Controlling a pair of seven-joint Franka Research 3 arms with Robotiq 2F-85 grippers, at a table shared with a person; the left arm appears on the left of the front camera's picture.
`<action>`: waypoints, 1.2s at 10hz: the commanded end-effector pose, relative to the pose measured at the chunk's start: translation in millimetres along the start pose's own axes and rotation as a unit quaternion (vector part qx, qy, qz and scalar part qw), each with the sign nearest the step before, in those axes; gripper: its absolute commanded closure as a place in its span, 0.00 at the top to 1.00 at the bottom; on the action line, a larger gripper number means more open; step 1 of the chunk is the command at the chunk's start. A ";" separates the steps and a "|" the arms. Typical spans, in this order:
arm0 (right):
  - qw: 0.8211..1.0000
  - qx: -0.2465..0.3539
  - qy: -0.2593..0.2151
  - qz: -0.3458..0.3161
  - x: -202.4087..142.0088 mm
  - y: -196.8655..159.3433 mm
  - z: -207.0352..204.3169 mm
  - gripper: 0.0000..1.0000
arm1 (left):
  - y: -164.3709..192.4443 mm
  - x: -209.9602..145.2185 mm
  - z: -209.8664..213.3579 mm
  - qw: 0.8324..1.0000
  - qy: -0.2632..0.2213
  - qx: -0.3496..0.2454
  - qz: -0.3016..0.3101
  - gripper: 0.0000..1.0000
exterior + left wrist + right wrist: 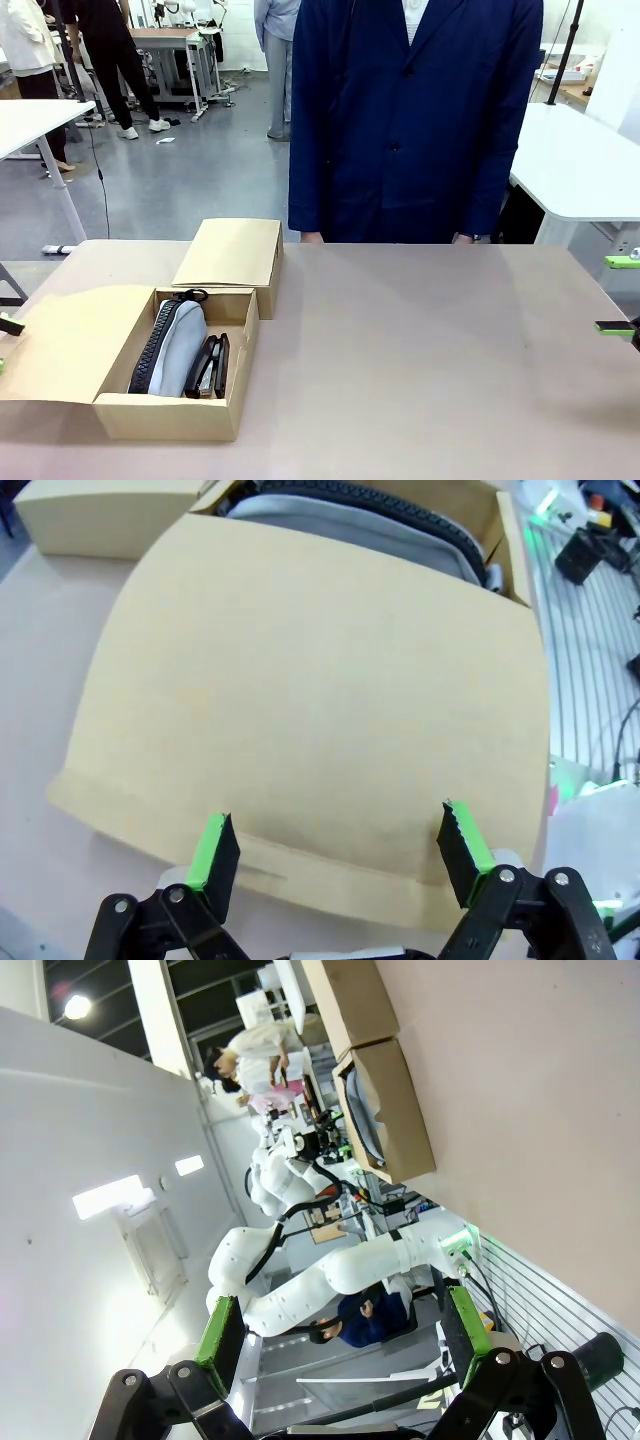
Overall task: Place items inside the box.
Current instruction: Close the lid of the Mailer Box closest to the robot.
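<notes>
The brown cardboard box (pixel 170 410) lies at the table's left. It is open and holds a grey pencil case (pixel 178 345) with a black zip and black staplers (pixel 210 367) beside it. A separate box behind it has its lid down. The open flap (pixel 65 345) lies flat to the left. In the left wrist view, my left gripper (pixel 338 845) is open over that flap (pixel 300 680), and the pencil case (pixel 370 525) is beyond it. At the table's right edge my right gripper (pixel 620 295) is open and holds nothing; its wrist view shows the box (pixel 390 1100) far off.
A person in a navy coat (pixel 410 120) stands at the far side, hands (pixel 312 238) at the table's edge. White tables stand at the far left (pixel 30 115) and right (pixel 580 160). The brown tabletop (pixel 420 360) stretches right of the box.
</notes>
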State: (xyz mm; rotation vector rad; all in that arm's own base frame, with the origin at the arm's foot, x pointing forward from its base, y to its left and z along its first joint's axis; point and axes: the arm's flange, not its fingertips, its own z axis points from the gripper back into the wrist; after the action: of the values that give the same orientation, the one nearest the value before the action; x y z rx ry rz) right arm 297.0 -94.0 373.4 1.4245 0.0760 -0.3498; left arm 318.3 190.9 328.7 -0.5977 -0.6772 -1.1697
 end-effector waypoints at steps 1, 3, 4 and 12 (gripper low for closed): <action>1.000 0.000 -0.007 -0.007 0.4 3.3 -0.5 1.00 | -1.5 -5.2 4.5 1.000 0.002 0.016 -0.026 1.00; 1.000 0.000 -0.007 -0.007 0.4 3.3 -0.5 1.00 | -1.7 -11.5 16.0 0.999 0.017 0.022 -0.043 1.00; 1.000 0.000 -0.007 -0.007 0.4 3.3 -0.5 1.00 | -1.3 -11.4 26.1 0.997 0.030 0.039 -0.051 1.00; 1.000 0.000 -0.007 -0.007 0.4 3.3 -0.5 1.00 | 1.2 -22.3 68.0 0.990 0.045 0.076 -0.114 1.00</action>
State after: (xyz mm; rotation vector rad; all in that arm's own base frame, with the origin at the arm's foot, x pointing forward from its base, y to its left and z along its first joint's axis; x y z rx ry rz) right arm 297.0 -94.0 373.4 1.4245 0.0760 -0.3498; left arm 307.4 245.3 356.0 -0.3367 -0.7008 -1.2825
